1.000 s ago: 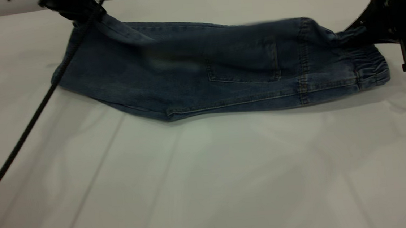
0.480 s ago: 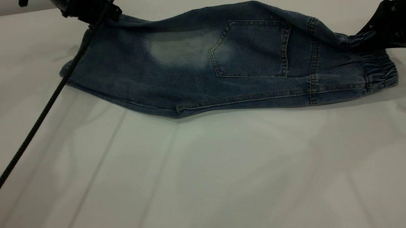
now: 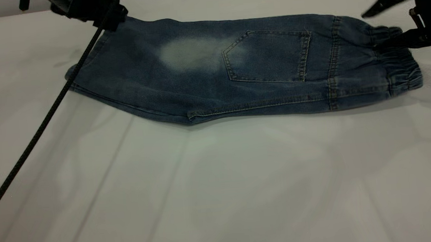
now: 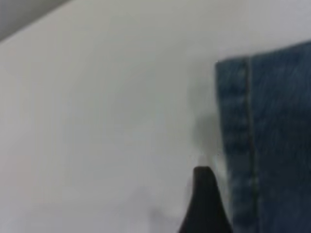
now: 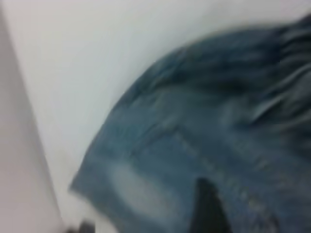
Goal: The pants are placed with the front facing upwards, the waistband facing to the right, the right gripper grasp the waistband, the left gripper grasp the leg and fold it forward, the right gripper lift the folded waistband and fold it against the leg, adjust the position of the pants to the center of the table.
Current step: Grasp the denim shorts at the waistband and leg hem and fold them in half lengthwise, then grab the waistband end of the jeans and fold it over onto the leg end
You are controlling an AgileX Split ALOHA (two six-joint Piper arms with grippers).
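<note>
While we read the scene, key relation: long axis of the folded pants runs left-right across the far half of the table, waistband end at the right.
Pants state: we see them lying flat, already doubled lengthwise; back pocket and one faded patch face up.
Waistband: waistband sits at the right end, puckered, flat on the table.
Right gripper: right gripper is at the waistband end, fingers spread wide, one raised clear, the lower one at or just over the band; we see nothing held.
Left gripper: left gripper is at the far left corner of the leg hem; we cannot tell how its fingers stand or whether it holds cloth. Its cable crosses the hem corner.
Nearer arm: right, by far, for the waistband.
Next move, our judgement: right gripper closes on the waistband, carries it leftward along the long axis toward the leg hem.
Risk, our judgement: pinching only the top layer, so the fold splits.
</note>
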